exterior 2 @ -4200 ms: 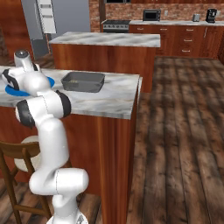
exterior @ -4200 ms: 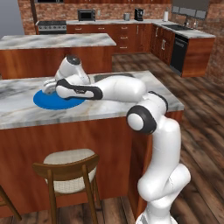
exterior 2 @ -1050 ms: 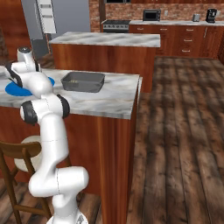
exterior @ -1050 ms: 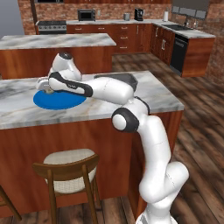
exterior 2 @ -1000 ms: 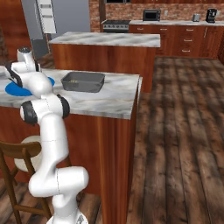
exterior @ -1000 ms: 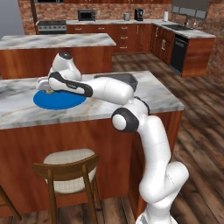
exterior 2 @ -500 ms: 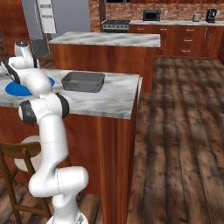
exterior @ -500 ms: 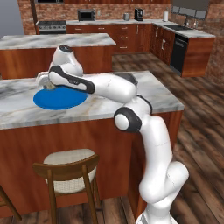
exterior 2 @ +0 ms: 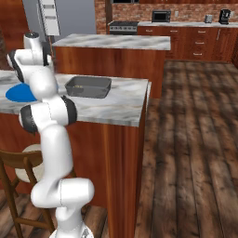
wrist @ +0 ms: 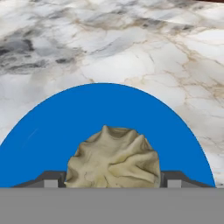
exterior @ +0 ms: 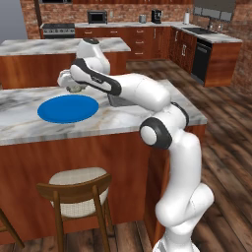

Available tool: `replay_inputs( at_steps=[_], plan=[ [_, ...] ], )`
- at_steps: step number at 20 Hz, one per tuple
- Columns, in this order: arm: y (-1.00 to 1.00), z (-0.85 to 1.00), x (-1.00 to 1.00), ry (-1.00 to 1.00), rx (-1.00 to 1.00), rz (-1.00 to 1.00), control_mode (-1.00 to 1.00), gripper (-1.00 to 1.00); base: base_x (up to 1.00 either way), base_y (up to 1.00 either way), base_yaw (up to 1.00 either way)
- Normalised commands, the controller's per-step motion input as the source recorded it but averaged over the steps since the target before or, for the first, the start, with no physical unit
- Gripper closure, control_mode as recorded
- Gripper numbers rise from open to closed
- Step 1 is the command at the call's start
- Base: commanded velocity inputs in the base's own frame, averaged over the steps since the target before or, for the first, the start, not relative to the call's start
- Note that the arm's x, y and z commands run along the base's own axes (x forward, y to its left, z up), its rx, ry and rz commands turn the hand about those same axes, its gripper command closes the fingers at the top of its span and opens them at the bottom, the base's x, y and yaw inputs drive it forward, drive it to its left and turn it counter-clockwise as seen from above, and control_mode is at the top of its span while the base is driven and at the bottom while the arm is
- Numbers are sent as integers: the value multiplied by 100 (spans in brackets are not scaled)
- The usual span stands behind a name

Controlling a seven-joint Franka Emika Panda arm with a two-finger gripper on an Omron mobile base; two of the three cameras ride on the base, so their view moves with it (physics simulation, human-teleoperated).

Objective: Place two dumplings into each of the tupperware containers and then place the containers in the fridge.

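End effector grips a dumpling above the blue plate.

Marble-topped desk on a red-brown wooden base, bearing a round flat blue plate near its left part and a dark rectangular tray to the right.

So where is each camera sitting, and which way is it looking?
Left base view: behind the arm's left, facing the marble counter; the arm reaches over the blue plate.
Right base view: behind its right, facing the same counter, plate and a dark tray; the arm stands left.
Hand view: on the hand, facing the plate; fingertips flank a dumpling.
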Motion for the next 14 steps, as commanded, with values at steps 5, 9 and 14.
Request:
replay_inputs(
  at_steps=[5,9,14],
  plan=[
    [-89,15,-7,0,0,-6,-100,100,0,0,0],
    [-93,13,-9,2,0,-11,-100,100,0,0,0],
    [-94,3,-4,3,-1,-12,-100,100,0,0,0]
  ],
)
